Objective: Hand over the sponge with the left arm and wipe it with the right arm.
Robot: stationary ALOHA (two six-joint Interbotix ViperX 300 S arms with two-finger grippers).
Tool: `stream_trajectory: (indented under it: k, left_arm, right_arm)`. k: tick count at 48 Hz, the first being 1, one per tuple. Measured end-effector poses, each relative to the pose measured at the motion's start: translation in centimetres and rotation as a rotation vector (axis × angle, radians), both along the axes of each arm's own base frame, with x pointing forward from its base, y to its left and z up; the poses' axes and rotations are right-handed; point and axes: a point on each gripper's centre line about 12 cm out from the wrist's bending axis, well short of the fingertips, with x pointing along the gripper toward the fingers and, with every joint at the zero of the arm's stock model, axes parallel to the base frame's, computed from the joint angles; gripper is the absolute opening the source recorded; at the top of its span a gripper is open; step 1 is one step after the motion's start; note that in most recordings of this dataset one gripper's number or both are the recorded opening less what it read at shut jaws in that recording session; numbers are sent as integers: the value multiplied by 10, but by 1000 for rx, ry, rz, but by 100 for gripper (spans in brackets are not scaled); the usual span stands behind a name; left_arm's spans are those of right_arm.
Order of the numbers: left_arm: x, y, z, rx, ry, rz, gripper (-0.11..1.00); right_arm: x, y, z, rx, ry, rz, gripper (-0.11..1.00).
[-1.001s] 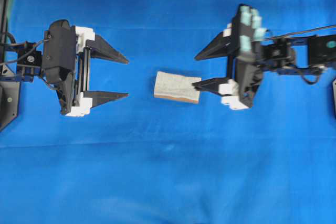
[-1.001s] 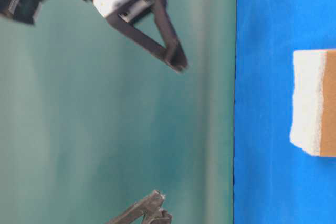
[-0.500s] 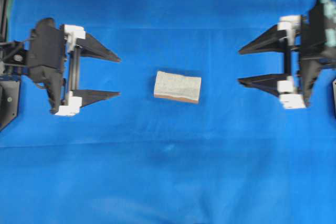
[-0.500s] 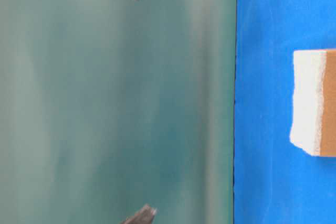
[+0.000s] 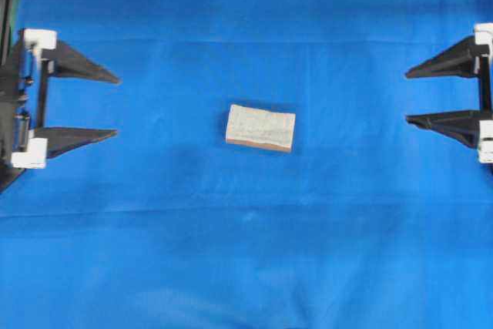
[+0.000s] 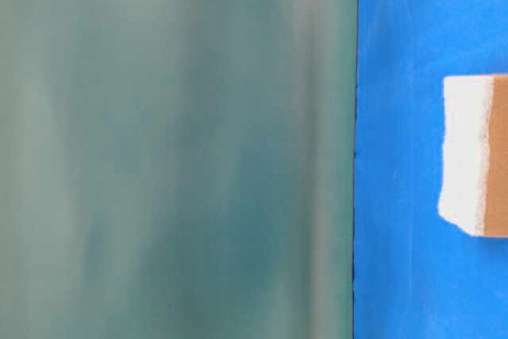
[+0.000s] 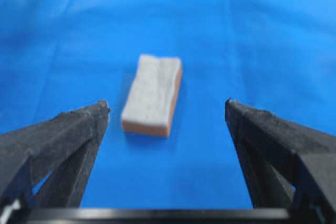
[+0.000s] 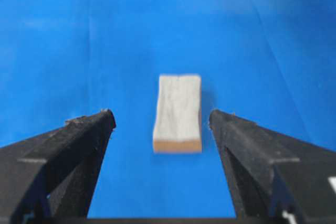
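Framing each wrist view from below are two black pointed fingers, spread wide with nothing between them. Ahead of the left gripper (image 5: 115,106) fingertips, well apart from them, the sponge (image 5: 260,127) is seen flat on the blue cloth (image 5: 246,252), grey-white layer up, orange-brown layer beneath. Beyond it, equally far off, the right gripper (image 5: 407,98) is shown at the opposite edge, its fingers (image 8: 79,140) likewise parted and pointed toward the sponge. Neither gripper is touching it.
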Motion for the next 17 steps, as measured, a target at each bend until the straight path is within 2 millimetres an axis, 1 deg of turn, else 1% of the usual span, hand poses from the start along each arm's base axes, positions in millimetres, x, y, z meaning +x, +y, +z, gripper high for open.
stream_trajectory:
  k: [5,10,17]
  left_arm:
    - [-17,0,-3,7,-27,-2,89]
    - [-30,-1,-6,4,-43,-2,89]
    - [-43,-2,-15,-1,-23,-5,89]
  right_arm:
    - [-7,0,-4,-6,-6,1,74]
    - [-13,1,-13,-6,2,1,74]
    - [-19,1,-29,-4,25,1,74]
